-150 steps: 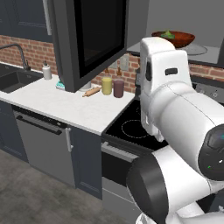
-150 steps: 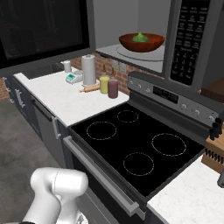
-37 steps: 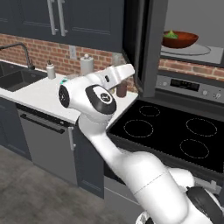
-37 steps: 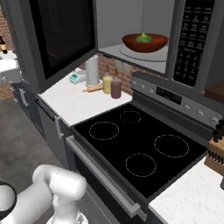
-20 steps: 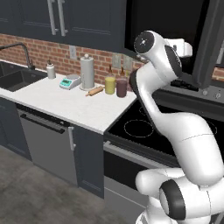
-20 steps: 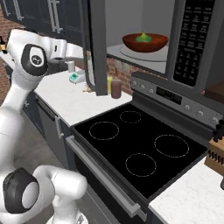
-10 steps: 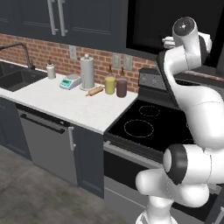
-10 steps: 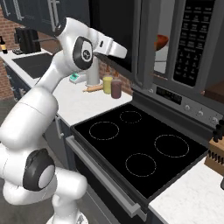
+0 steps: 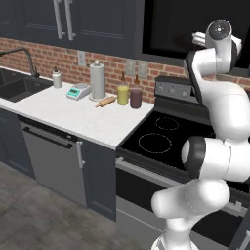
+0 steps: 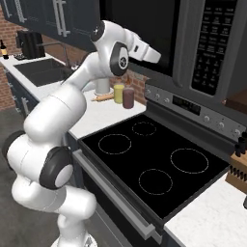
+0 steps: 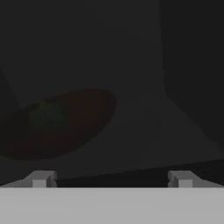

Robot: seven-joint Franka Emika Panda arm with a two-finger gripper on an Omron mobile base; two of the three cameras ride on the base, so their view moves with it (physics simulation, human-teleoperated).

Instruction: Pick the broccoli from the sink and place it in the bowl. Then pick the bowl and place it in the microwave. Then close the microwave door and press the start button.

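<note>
Two small light grey fingertips stand far apart at the bottom corners of the hand view, so the claw point(image 11: 111, 179) is spread wide and holds nothing. Through dark glass in that view the bowl point(image 11: 57, 124) shows dimly at the middle left, with a faint green lump, the broccoli point(image 11: 46, 116), inside it near its left side. Both therefore sit inside the microwave point(image 10: 185, 48), well away from the sink point(image 10: 41, 72) at the left edge of the right base view.

In the right base view the claw point(image 10: 153, 55) lies against or just beside the door point(image 10: 140, 29) at the upper middle of the frame. Whether the door is fully latched I cannot tell.

The step in hand looks like the end of the door push, with the start button to follow. To do it well:
- Press flat on the door near its free edge, beside the button panel point(image 10: 212, 43) at the upper right, until the door sits flush.
- Draw back from the glass before moving sideways, so the fingers do not drag on it.
- Bringing the fingers together first would probably give one firm point for the button.
- Approach the panel squarely. Its keys are too small here to tell which is start, so a closer look would likely be needed.
- Keep the elbow high above the stove point(image 10: 154, 169).
</note>
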